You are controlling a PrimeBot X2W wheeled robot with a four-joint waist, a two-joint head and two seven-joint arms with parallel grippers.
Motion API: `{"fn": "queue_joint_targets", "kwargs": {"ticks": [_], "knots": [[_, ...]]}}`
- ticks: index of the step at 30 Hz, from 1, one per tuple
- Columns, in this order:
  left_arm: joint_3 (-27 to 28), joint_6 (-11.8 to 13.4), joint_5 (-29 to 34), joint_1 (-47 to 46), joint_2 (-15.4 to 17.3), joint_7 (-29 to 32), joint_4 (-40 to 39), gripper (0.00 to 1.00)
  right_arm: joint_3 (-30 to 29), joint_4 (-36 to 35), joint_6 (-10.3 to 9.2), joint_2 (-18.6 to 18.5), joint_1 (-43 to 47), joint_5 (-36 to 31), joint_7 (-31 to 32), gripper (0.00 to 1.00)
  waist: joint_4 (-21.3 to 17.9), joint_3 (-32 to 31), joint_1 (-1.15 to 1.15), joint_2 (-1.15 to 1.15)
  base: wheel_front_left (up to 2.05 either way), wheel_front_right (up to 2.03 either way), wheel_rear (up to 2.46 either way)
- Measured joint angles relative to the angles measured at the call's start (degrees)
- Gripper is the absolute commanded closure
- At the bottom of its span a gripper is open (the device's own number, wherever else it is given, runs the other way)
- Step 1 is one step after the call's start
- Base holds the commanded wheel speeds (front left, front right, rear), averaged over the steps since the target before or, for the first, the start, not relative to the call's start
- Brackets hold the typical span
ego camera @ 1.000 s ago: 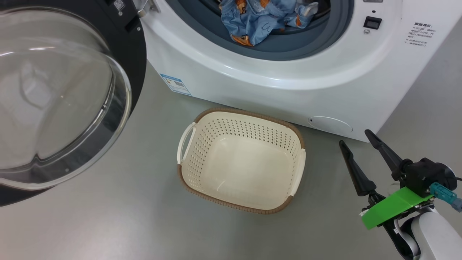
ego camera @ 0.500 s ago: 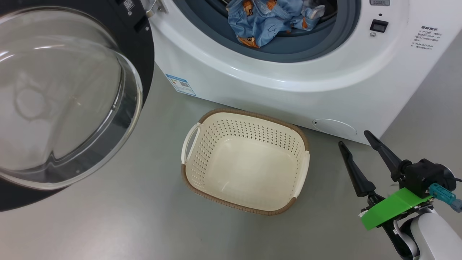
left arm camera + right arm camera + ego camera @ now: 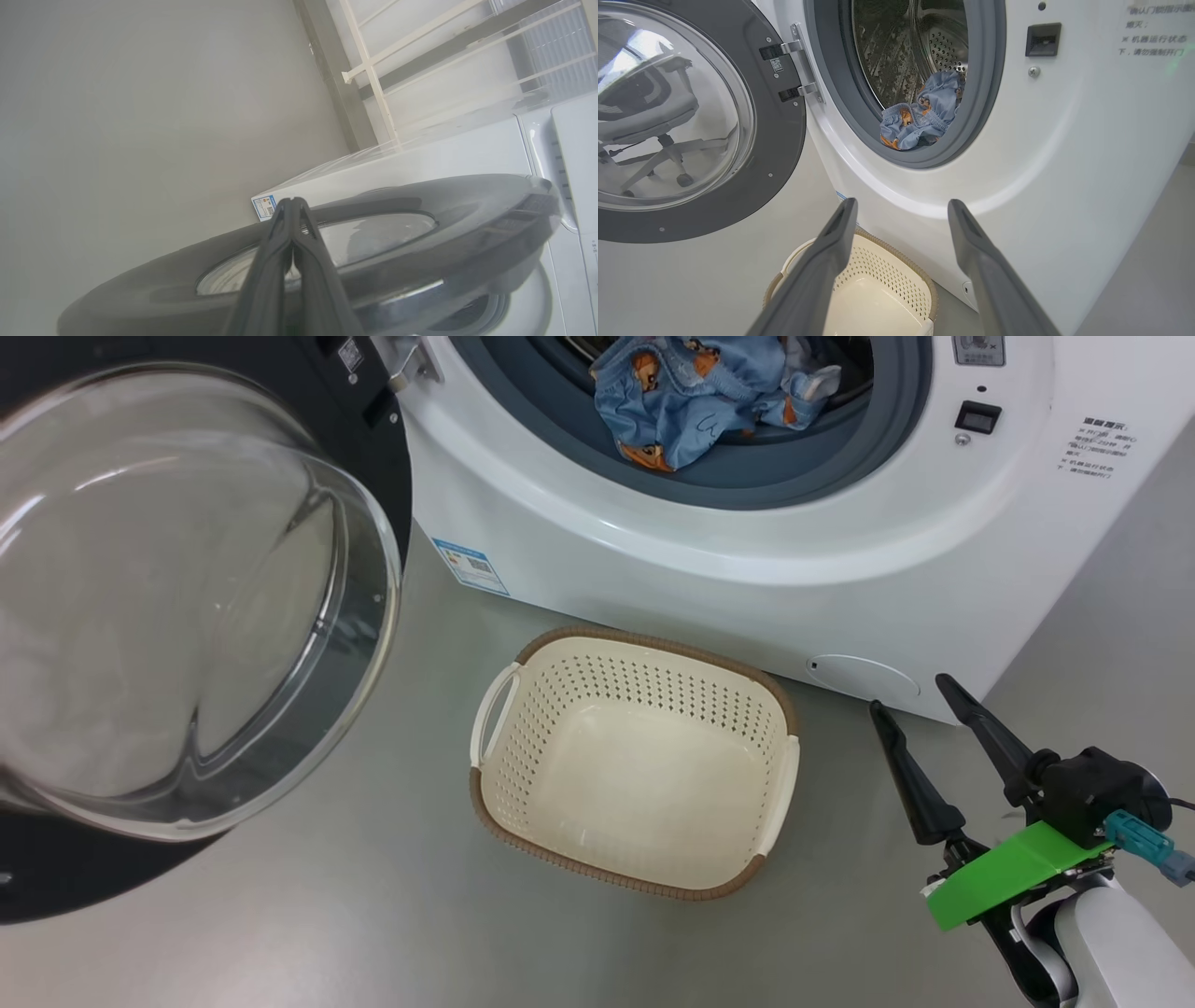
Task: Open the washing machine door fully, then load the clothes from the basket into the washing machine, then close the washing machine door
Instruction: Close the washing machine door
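The left wrist view gives the door's black outer face, with the left fingers shut together at it, while the right wrist view looks into the washer, where the clothes lie. The right fingers spread wide, holding nothing, over open floor right of the basket. The door has swung nearer the washer than a second ago.

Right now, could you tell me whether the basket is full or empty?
Empty: the basket shows a bare cream floor, and the blue clothes lie inside the washing machine.
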Motion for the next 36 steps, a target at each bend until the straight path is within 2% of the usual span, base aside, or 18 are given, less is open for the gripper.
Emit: {"fn": "queue_joint_targets", "kwargs": {"ticks": [17, 36], "knots": [[-4.0, 0.0, -2.1, 5.1, 0.0, 11.0, -11.6, 1.0, -1.2, 0.0, 0.0, 1.0, 1.4, 0.0, 0.0, 0.0, 0.1, -3.0, 0.0, 0.0, 0.0, 0.0, 0.0], [-7.2, 0.0, -4.9, 8.5, -1.2, 18.5, -28.3, 1.0, -2.9, -0.4, 0.0, 2.1, 3.7, 0.0, 0.0, 0.0, -1.9, -5.2, 0.0, 0.0, 0.0, 0.0, 0.0]]}}
